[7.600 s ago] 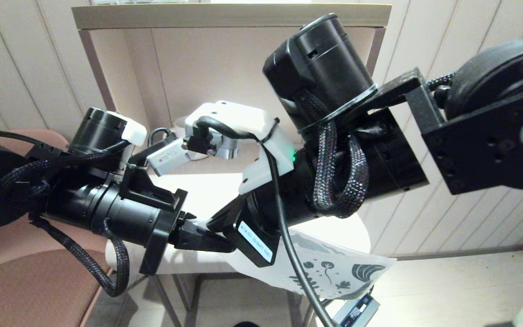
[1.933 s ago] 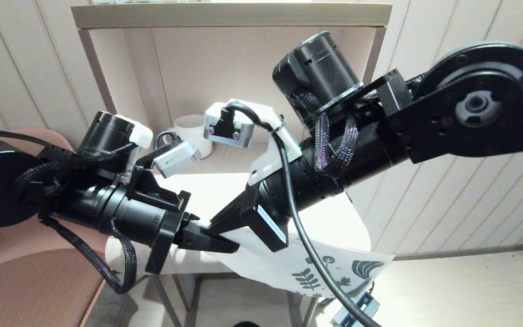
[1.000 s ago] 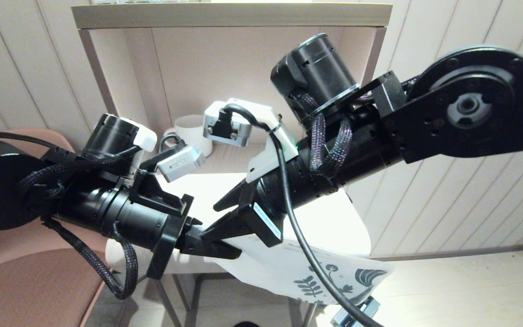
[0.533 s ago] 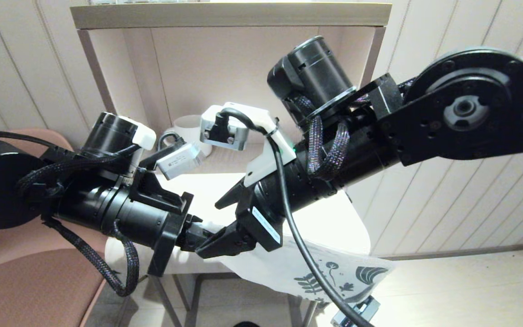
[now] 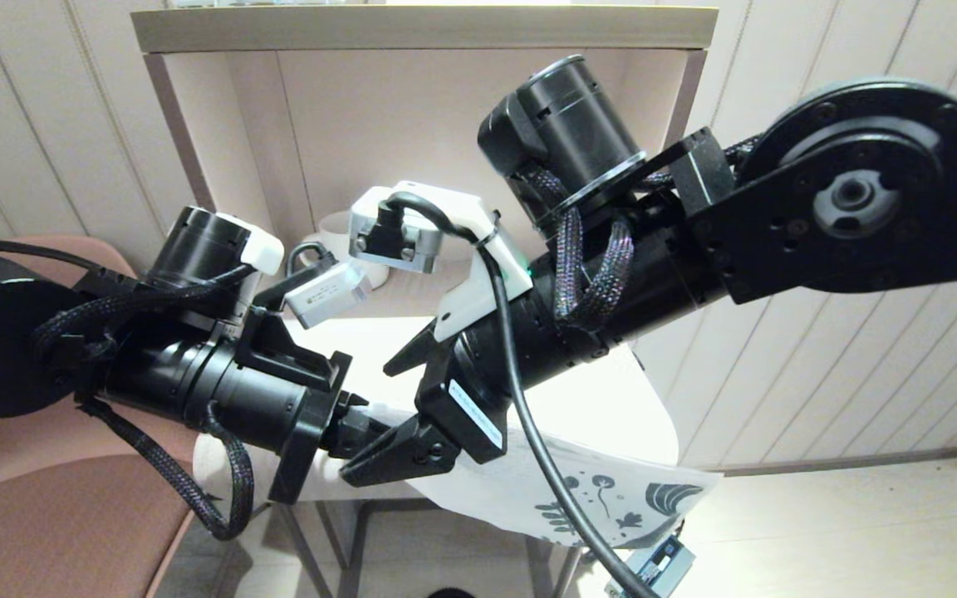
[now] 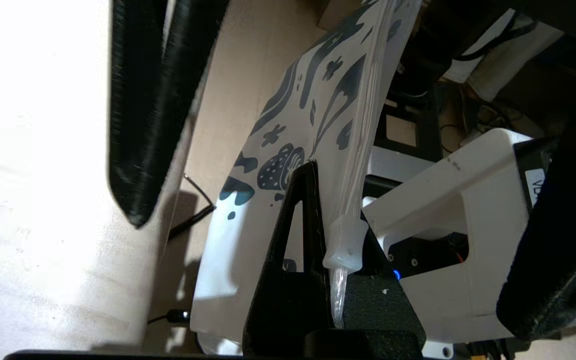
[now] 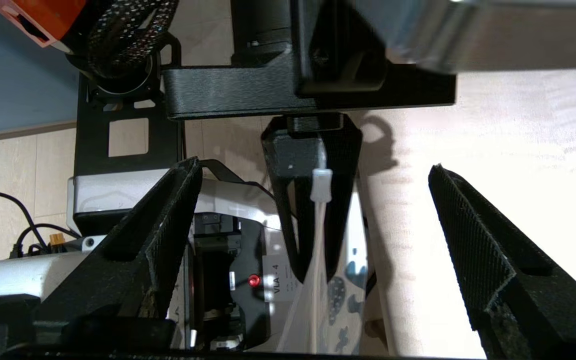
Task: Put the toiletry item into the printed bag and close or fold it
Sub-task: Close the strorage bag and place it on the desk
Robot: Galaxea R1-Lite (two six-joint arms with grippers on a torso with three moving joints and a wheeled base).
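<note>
- Printed bag: lower centre-right of head view, hanging off the front edge of the white table; leaf/flower print at the low end. Thin translucent film, prob. light, limp and slick; sags where unsupported.
- Left gripper: lower centre of head view, fingers pinched tight on the bag's top edge, right by the white zip slider.
- Right gripper: centre of head view, just beside the left one; jaws spread wide, straddling the slider, holding nothing.
- Comb: not visible in any view; can't tell whether it's inside the bag.
- Best hold, by judgement: the stiffer zip strip or slider, not the film body, which would crumple or slip.
- White mug: back of shelf, upper centre-left, apart from the bag.
</note>
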